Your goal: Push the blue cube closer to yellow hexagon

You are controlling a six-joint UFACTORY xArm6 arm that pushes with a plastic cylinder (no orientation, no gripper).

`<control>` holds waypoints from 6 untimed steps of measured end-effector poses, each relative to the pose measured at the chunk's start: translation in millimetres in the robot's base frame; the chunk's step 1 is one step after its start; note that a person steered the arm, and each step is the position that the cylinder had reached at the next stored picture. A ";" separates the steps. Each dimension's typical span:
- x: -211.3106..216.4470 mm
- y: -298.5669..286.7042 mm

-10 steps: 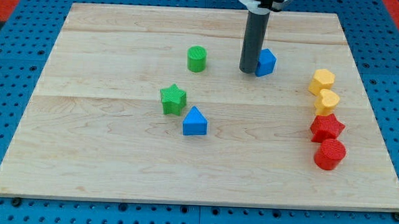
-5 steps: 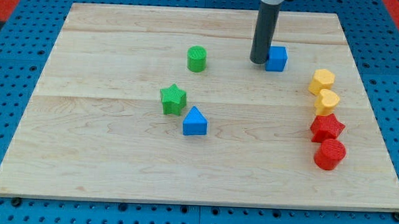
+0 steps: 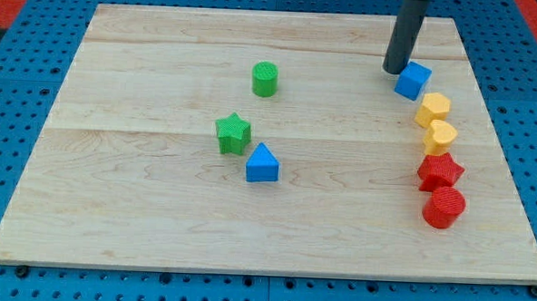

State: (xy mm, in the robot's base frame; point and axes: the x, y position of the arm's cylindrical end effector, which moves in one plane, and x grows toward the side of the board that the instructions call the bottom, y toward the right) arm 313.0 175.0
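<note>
Since the earlier frame, the blue cube (image 3: 413,80) has been pushed toward the view's right and now sits just beside the yellow hexagon (image 3: 433,110). No gripper is fitted; my tip (image 3: 396,71) is pressed against the cube's left side, with nothing held.

Lighting: bright, even and diffuse, apparently from overhead; the wooden board (image 3: 157,200) shows no glare or hot spots, and each block, e.g. the green star (image 3: 233,133), casts only a thin soft shadow hugging its base. Shadow at my tip (image 3: 396,71): a small dark smudge on the board just around it, beside the blue cube (image 3: 413,80). Sharpness: focus crisp across the board, wood grain and block ribbing legible, no motion blur; board edges taper toward the view's top through perspective, without visible bending.
</note>
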 end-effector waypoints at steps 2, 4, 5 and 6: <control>5.2 7.9; 5.5 9.9; 5.7 10.1; 0.3 9.3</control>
